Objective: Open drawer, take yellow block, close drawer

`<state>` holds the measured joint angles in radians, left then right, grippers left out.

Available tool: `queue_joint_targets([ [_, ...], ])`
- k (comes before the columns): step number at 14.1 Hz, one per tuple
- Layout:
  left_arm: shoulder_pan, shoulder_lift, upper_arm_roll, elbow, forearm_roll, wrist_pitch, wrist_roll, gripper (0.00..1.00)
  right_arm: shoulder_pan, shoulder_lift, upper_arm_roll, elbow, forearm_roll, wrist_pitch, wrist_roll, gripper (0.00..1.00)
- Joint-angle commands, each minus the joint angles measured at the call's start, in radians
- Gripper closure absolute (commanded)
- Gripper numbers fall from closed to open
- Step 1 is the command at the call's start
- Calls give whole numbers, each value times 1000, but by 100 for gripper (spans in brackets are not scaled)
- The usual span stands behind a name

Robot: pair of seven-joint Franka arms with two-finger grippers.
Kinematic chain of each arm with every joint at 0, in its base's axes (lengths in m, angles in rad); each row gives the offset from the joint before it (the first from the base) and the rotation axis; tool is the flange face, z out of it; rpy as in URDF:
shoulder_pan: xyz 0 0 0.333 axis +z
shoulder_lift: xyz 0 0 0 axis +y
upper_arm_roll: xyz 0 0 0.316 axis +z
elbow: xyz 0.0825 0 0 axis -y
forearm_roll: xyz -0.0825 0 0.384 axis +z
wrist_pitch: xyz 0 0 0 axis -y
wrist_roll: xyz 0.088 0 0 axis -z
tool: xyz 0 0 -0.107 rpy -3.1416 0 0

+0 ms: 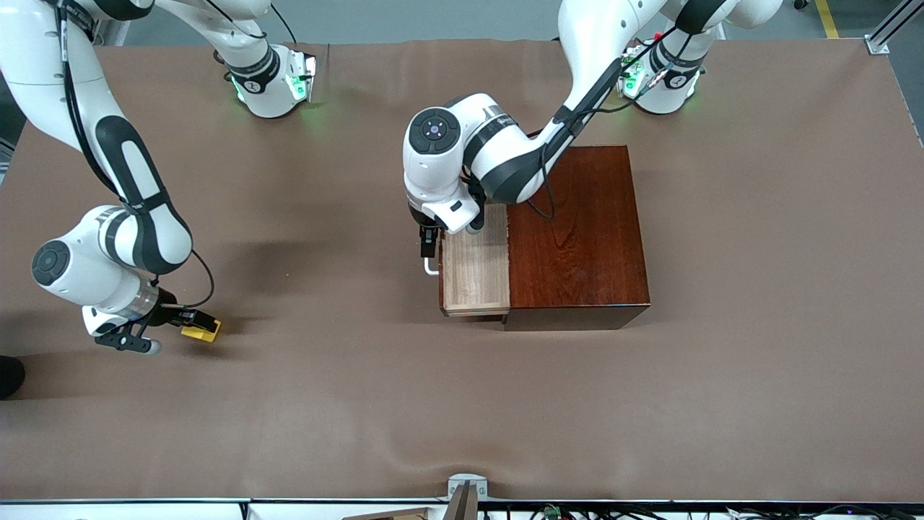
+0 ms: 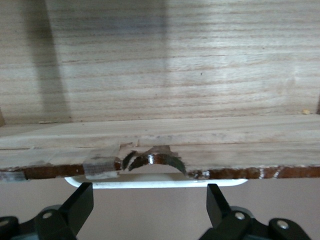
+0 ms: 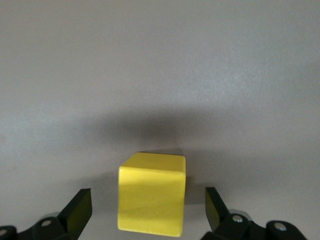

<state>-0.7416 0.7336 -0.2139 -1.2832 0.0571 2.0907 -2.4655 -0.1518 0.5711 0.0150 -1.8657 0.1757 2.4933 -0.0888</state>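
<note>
I see the yellow block (image 3: 152, 194) on the table (image 1: 462, 404) near the right arm's end, bare cloth all round. The right gripper (image 1: 189, 323) sits low around it, jaws spread, not touching. The drawer (image 1: 476, 271) stands open; the left gripper (image 1: 429, 245), jaws spread, hangs at its handle (image 2: 155, 183).

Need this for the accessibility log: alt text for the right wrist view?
A yellow block sits on the brown table cover, between the open fingers of the right gripper, which do not touch it. Nothing else shows.
</note>
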Motion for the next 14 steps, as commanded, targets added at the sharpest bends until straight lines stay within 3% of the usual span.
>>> queue_joint_targets([
  [1, -16, 17, 7, 28, 20, -27, -35, 0, 6, -63, 3, 51, 4, -124, 7, 0],
  [3, -16, 15, 10, 28, 21, -72, -35, 0, 6, -105, 3, 92, -18, -216, 7, 0],
  [7, -16, 6, 13, 28, 52, -135, -36, 0, 20, -169, 11, 250, -109, -567, 6, 0],
  [10, -15, 1, 15, 28, 93, -194, -43, 0, 46, -221, 11, 354, -123, -781, 10, 0],
  [14, -15, -17, 38, 28, 122, -277, -44, 0, 63, -377, 11, 346, -125, -925, 76, 0],
])
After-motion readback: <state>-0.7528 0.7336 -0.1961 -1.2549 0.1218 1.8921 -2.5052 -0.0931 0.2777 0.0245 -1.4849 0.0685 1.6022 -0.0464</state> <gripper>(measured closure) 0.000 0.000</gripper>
